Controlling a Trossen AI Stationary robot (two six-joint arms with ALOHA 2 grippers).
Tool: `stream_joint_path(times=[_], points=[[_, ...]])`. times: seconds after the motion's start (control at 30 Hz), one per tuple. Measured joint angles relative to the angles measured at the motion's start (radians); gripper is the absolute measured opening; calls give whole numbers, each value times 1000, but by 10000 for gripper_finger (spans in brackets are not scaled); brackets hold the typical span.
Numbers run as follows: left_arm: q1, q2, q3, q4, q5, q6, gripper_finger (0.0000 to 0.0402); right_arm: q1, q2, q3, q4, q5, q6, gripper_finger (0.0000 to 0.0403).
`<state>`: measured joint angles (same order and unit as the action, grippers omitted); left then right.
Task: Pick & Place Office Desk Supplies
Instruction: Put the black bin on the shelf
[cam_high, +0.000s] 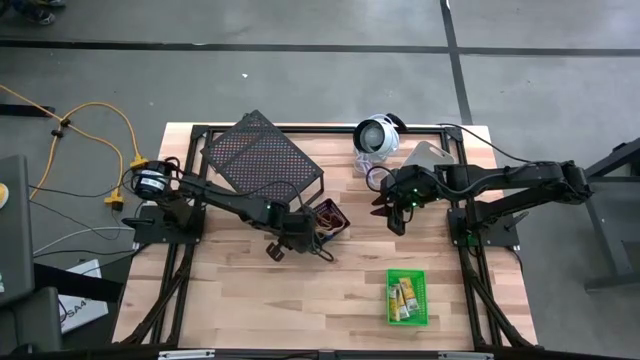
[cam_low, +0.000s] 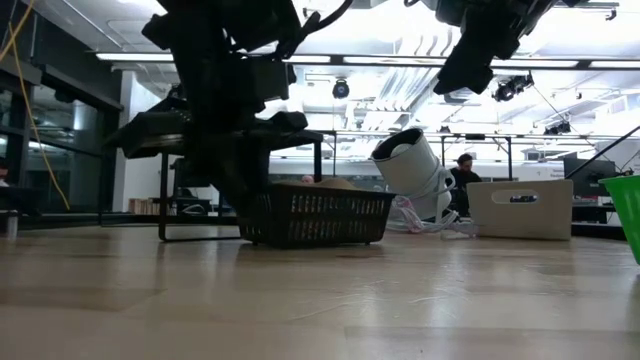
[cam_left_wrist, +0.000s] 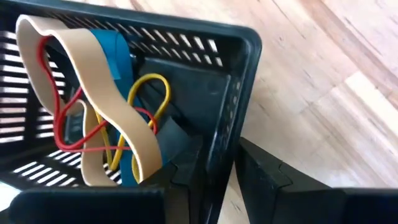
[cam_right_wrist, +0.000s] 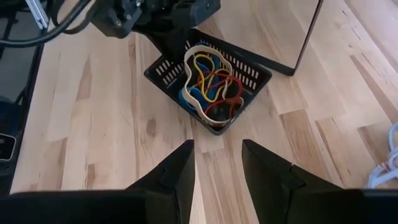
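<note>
One black bin (cam_right_wrist: 208, 87) of elastic loops (cam_left_wrist: 93, 118), mid-table beside the mesh rack (cam_high: 262, 155), is being straddled at its wall by the left gripper (cam_left_wrist: 221, 180); closing is being called for next; the right gripper (cam_right_wrist: 217, 171) is being held spread, empty, above.

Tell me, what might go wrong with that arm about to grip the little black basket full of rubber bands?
The left gripper straddles only one wall of the small black slotted plastic bin, so the bin could tilt or slip if lifted. The loose pile of tan, blue, red and yellow rubber bands sits high against the rim and could spill. The large black mesh rack stands close beside the bin and could get bumped. The right gripper hovers open nearby.
</note>
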<state>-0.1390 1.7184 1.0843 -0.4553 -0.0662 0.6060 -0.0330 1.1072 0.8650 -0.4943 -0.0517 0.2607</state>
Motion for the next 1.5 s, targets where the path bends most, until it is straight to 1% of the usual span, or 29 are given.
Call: stream_joint_path(times=[0.13, 0.4, 0.63, 0.83, 0.97, 1.07, 1.17, 1.3, 1.4, 1.5], points=[[0, 0, 0, 1, 0, 0, 70, 0, 0, 0, 1, 0, 0, 120], [-5, 0, 0, 9, -3, 0, 7, 0, 0, 0, 6, 0, 0, 120], [-24, 0, 0, 14, -3, 3, 4, 0, 0, 0, 6, 0, 0, 120], [-51, 0, 0, 54, -17, 83, 3, 0, 0, 0, 6, 0, 0, 120], [-69, 0, 6, 67, -17, 93, 3, 0, 0, 0, 6, 0, 0, 120], [-74, 0, 7, 77, -16, 65, 2, 0, 0, 0, 6, 0, 0, 120], [-74, 0, 18, 71, -20, 7, 2, 0, 0, 0, 6, 0, 0, 120], [-78, -16, 52, 59, -80, -62, 2, 0, 0, 0, 6, 0, 0, 120], [-94, -28, 107, 11, -144, -111, 2, 0, 0, 0, 7, 0, 0, 120], [-116, -28, 190, -80, -173, -160, 2, 0, 0, 0, 7, 0, 0, 120]])
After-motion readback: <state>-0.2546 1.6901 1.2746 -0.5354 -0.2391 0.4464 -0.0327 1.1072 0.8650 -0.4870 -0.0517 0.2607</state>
